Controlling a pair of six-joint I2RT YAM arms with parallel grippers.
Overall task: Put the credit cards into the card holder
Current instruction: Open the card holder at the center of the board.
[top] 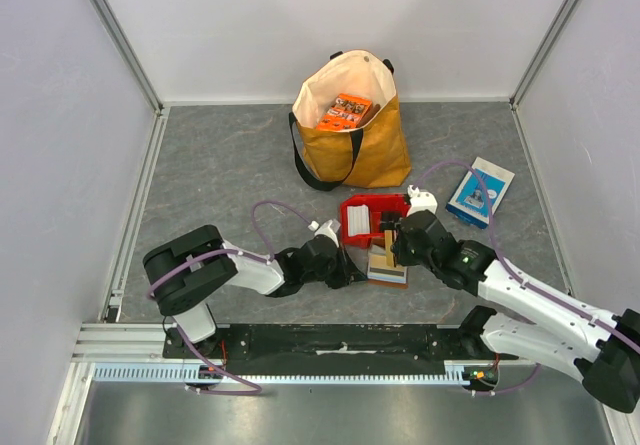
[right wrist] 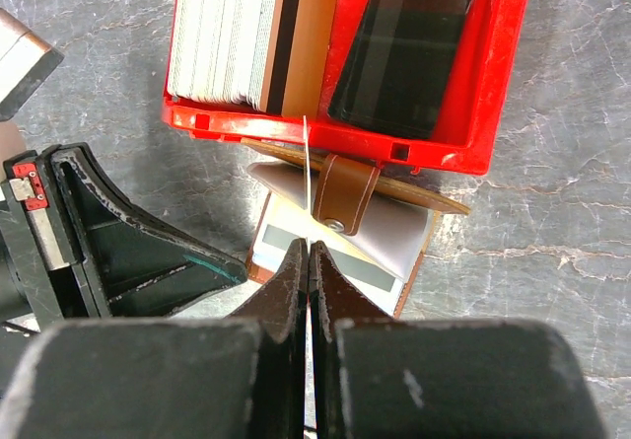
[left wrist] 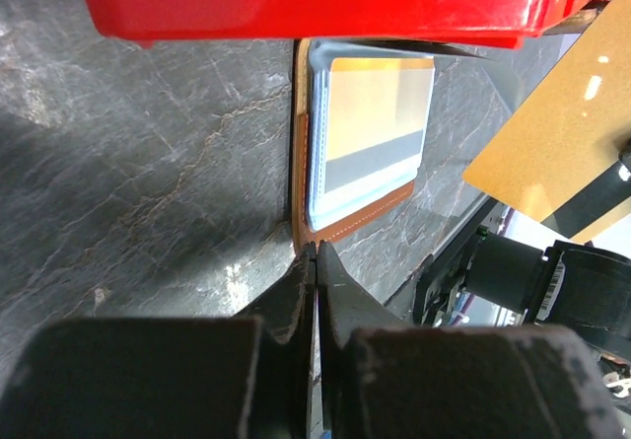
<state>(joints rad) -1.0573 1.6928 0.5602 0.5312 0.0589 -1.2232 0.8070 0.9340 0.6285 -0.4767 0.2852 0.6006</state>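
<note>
Veined grey tabletop (left wrist: 148, 163): left tool (left wrist: 314, 256) closed at leather holder (left wrist: 355, 220) (right tool (right wrist: 309, 247) pinches thin card (right wrist: 307, 163)).

Robotics lab test cell, by the look of it. Boxed in at 9, 12 and 3 o'clock by plain white panels (top: 330, 25) set in aluminium framing (top: 120, 35). Grey stone-patterned counter (top: 220, 155) inside; left arm (top: 245, 270) and right arm (top: 530, 300), trailing purple cables (top: 270, 203), bolted to a black base plate (top: 330, 337) at 6 o'clock.

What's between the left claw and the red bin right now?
The open brown card holder, a card in its pocket, lies between the left claw and the red bin; the left wrist view shows it.
</note>
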